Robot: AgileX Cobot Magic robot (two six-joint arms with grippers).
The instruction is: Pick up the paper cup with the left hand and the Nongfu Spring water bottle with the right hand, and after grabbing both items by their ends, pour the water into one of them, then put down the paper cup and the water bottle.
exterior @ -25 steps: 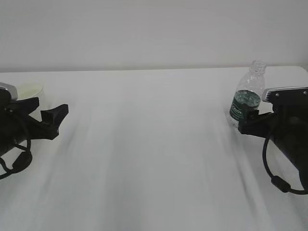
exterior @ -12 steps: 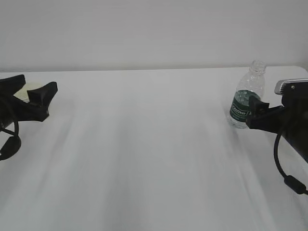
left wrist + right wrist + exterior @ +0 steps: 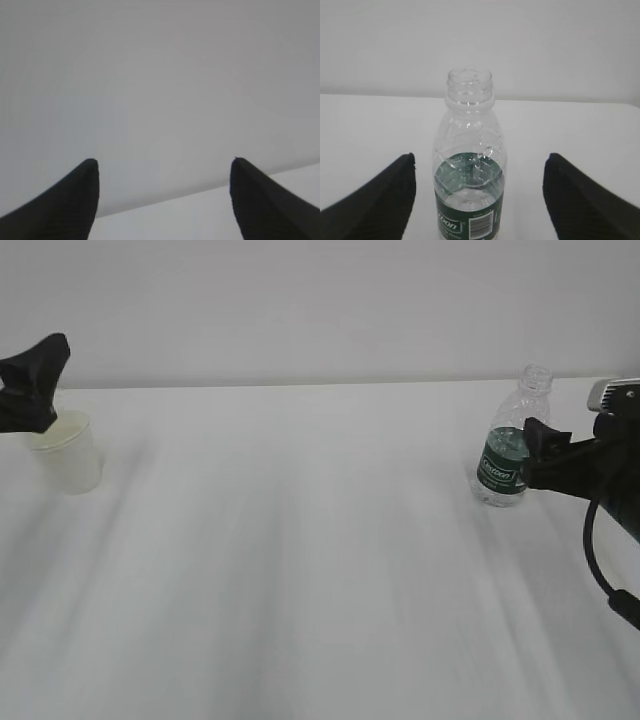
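Note:
The paper cup (image 3: 68, 452) stands upright at the far left of the white table (image 3: 320, 560), free of any hold. My left gripper (image 3: 35, 380) hangs above and just left of it; in the left wrist view its open fingers (image 3: 164, 162) frame only wall and table edge. The capless water bottle (image 3: 511, 455) stands upright at the right, with water (image 3: 470, 190) up to its green label. My right gripper (image 3: 536, 445) is level with the label on its right side. In the right wrist view the bottle (image 3: 470, 150) stands between the wide-open fingers (image 3: 479, 159), touching neither.
A pale wall (image 3: 320, 310) rises behind the table's far edge. The right arm's cable (image 3: 598, 560) loops down near the right edge.
The left gripper has risen and drawn back to the left, uncovering the cup. The right gripper has pulled right and slightly up from the bottle.

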